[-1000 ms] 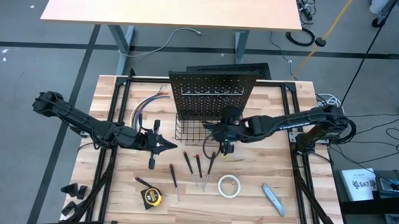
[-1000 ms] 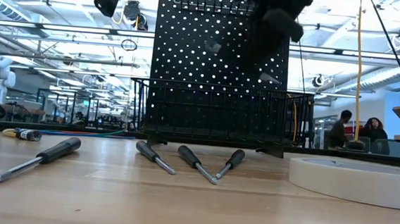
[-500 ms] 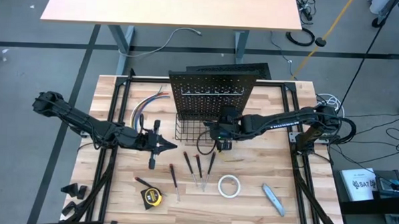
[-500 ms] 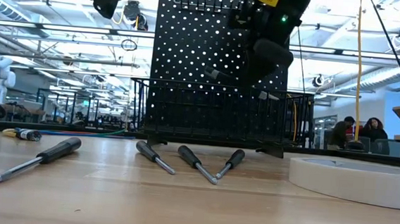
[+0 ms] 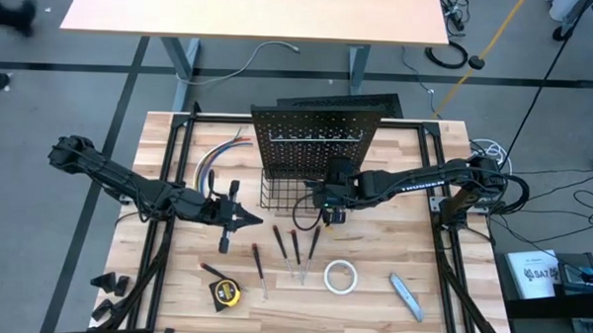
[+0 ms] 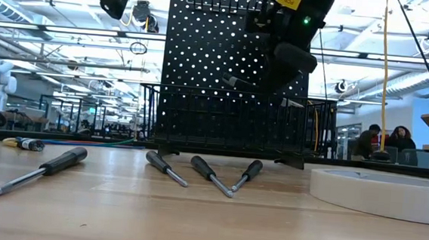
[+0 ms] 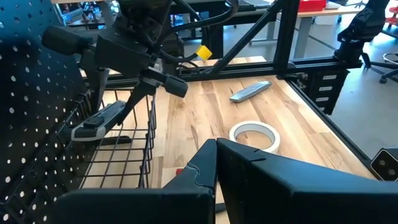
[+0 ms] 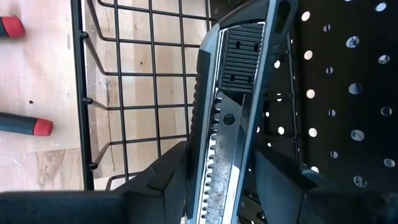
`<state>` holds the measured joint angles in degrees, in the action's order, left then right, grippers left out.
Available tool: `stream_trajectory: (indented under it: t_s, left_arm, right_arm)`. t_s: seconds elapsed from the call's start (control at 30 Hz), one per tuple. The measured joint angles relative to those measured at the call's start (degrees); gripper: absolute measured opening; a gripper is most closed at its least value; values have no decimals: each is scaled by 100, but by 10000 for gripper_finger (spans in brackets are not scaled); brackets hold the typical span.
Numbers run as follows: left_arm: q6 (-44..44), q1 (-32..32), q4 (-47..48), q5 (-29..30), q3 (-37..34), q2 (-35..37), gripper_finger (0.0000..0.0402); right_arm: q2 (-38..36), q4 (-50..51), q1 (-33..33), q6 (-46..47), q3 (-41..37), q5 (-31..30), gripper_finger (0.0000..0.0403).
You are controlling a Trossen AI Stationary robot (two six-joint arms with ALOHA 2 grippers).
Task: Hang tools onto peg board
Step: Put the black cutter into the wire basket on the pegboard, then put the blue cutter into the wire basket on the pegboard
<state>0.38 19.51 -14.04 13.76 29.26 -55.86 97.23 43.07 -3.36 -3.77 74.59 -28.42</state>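
The black peg board (image 5: 312, 137) stands upright at the table's far middle, with a wire basket (image 5: 281, 194) along its foot. My right gripper (image 8: 217, 168) is over the basket, shut on a grey-black utility knife (image 7: 99, 121). Several screwdrivers (image 5: 296, 248), a white tape roll (image 5: 340, 276), a yellow-black tape measure (image 5: 225, 294) and a second utility knife (image 5: 406, 295) lie flat on the table in front of the board. My left gripper (image 5: 250, 218) hovers shut and empty at the left, above a screwdriver (image 5: 225, 233). My right gripper pinches the utility knife by its two long edges (image 8: 202, 143) between its two fingers. The fingers slant down from the table's right side and lie across the knife. The knife is clear of the table, tilted, one end (image 7: 81, 132) lower, at the rim of the basket beside the peg board.
A bundle of coloured cables (image 5: 218, 159) lies left of the peg board. Dark frame bars (image 5: 172, 182) run along the table's left and right sides. A pale desk (image 5: 252, 12) stands beyond the table. People (image 6: 383, 139) show far off in the room.
My right gripper has come down and a little toward the peg board, carrying the utility knife from above the basket down to about its rim. Over the last half second it has kept still.
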Motion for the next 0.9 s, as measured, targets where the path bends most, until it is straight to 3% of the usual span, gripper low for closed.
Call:
stream_trajectory:
  t_s: [0.47,0.9]
  left_arm:
    - [-6,0,0,-58,0,0,11]
    - [-9,2,4,-312,0,0,11]
  right_arm:
    - [0,13,0,-1,0,23,163]
    - [0,11,-13,6,0,24,230]
